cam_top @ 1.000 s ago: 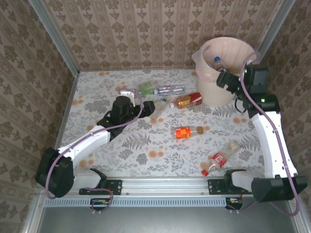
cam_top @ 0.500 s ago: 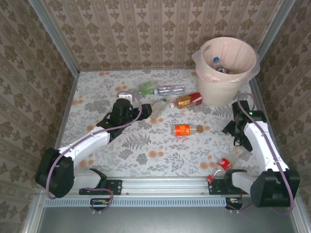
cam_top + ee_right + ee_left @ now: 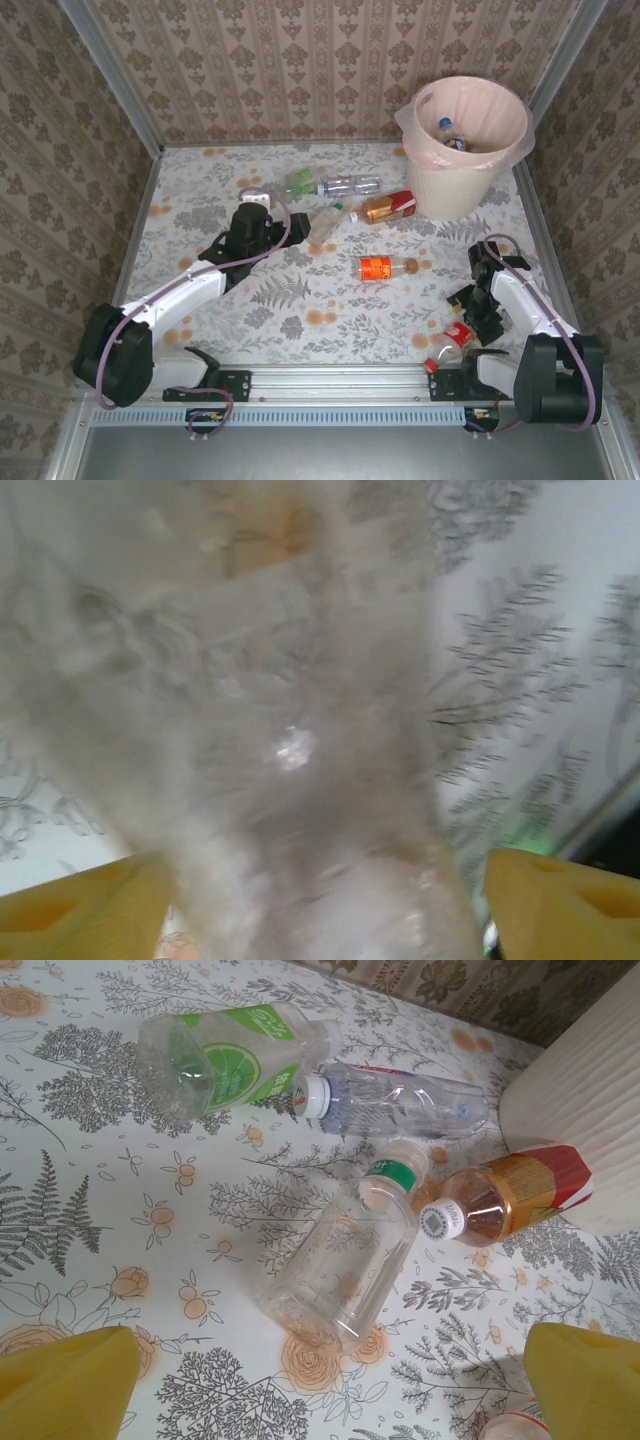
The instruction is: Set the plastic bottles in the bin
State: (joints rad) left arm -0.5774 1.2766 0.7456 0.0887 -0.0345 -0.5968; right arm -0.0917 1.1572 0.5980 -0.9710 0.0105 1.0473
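- Here, the left gripper (image 3: 325,1390) is held spread wide near a clear bottle (image 3: 345,1260) lying on the table (image 3: 120,1220).
- A blurred bottle (image 3: 300,750) is straddled by the right gripper (image 3: 320,900); a grip cannot be told.

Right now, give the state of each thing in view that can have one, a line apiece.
bin: upright, bag-lined, holds a blue-capped bottle
green-label bottle: lying, crushed
white-capped clear bottle: lying, capped
green-ringed clear bottle: lying, uncapped
brown bottle: lying, capped
orange-label bottle: lying
red-label bottle: lying
left gripper: open, empty
right gripper: astride a blurred clear bottle, grip unclear
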